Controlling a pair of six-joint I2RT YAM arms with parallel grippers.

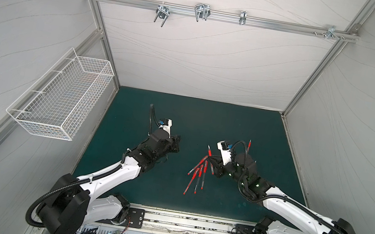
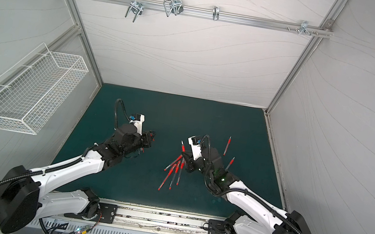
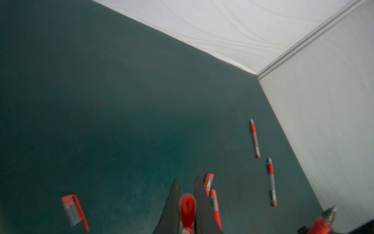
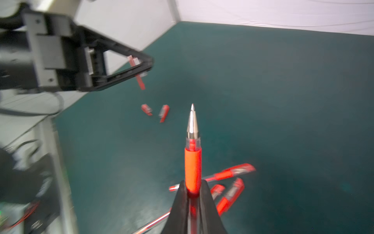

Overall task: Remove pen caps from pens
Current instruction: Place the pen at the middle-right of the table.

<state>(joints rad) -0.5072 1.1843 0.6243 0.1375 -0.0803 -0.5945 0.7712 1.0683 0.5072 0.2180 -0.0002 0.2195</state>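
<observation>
Currently, left gripper (image 3: pixel 187 180) clenched on a red pen cap (image 3: pixel 187 208), right gripper (image 4: pixel 193 182) clamped on an uncapped pen (image 4: pixel 192 162), capped pens (image 1: pixel 198 173) heaped on green mat (image 1: pixel 182 111) beside it, loose caps (image 4: pixel 164 113) near left gripper.

In my right jaws, pen (image 4: pixel 192 162): shiny metal tip, matt red grip, clear plastic barrel; cap (image 3: pixel 187 208) glossy red plastic; counter (image 1: pixel 182 111) matt green.
</observation>
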